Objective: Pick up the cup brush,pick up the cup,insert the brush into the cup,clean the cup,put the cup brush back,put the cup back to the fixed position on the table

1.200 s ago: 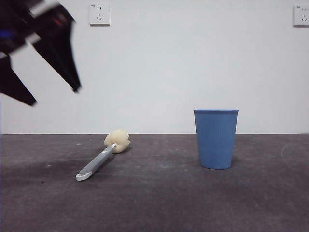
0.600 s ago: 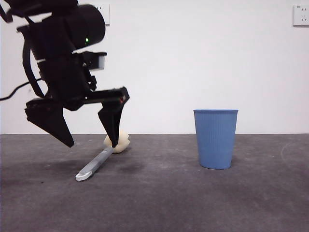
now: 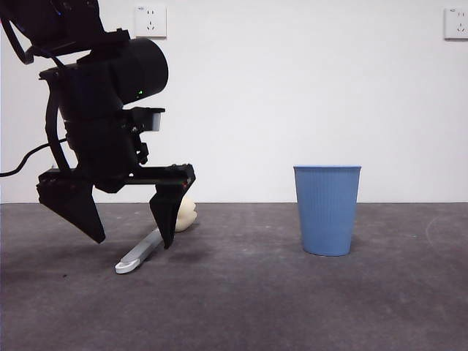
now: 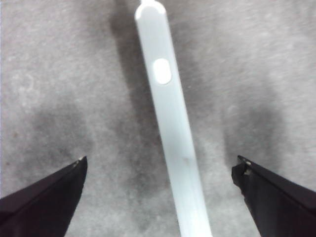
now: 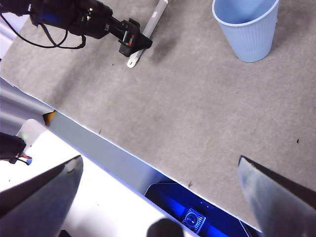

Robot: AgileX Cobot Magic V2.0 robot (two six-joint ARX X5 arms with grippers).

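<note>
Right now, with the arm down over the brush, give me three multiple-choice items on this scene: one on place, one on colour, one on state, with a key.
1. Where is the left gripper?
A. Over the cup brush handle
B. Inside the cup
C. Out of view

2. What colour is the cup?
A. Red
B. Blue
C. Green

3. How does the cup stand on the table?
A. On its side
B. Upside down
C. Upright, mouth up

Key: 1 A, since the left wrist view shows the handle running between its spread fingers, untouched. 2 B, since both the front and right wrist views show it blue. 3 C, since its wide rim is on top and it stands apart from the brush. The right gripper waits open, high above the table's edge.
</note>
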